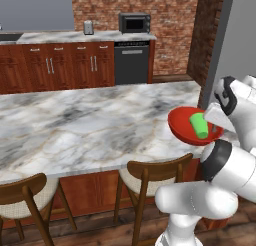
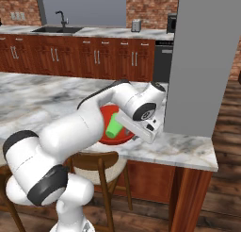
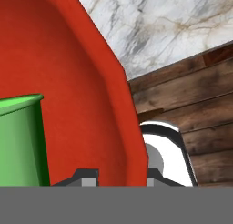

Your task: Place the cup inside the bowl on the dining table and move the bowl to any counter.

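No readable text, label, brand, number or sign anywhere: none on the cup point(image 1: 199, 125), the bowl point(image 1: 181, 125), the microwave point(image 1: 134, 23), the dishwasher point(image 1: 131, 63) or the cabinets point(image 1: 55, 65), all plain-surfaced

Both base views look forward and down from behind the arm, left and right, sharing the red bowl point(image 1: 186, 127) held above the marble counter point(image 1: 75, 125); the hand view sits close against the bowl's rim
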{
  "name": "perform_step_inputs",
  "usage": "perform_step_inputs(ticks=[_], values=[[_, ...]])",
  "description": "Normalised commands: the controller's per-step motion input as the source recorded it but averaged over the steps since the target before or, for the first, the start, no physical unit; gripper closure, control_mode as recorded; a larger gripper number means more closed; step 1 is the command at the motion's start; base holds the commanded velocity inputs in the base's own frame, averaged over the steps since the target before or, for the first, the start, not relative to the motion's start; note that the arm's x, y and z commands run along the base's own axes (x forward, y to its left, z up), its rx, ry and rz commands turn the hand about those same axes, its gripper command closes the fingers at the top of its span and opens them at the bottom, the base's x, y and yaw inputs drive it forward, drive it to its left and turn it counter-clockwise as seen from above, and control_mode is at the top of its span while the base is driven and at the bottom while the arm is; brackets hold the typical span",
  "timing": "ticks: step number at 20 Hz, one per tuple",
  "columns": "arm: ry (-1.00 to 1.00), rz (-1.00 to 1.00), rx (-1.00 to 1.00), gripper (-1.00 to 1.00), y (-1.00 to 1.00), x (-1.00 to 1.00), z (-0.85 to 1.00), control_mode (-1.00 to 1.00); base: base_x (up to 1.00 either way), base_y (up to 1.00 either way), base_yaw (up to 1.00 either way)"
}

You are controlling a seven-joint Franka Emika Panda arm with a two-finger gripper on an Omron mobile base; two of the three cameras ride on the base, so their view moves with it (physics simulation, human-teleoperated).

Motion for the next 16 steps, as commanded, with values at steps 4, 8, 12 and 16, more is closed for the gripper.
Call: perform_step_inputs(ticks=[4,8,12,16], values=[[0.01,0.00,-0.03,1.00,0.23,-0.38,0.32,-1.00,0.00,0.00,0.00],[0.09,0.00,-0.07,1.00,0.37,-0.10,0.27,-1.00,0.00,0.00,0.00],[0.12,0.00,-0.07,1.00,0.41,-0.06,0.24,-1.00,0.00,0.00,0.00],[0.14,0.00,-0.06,1.00,0.30,-0.05,0.21,-1.00,0.00,0.00,0.00]])
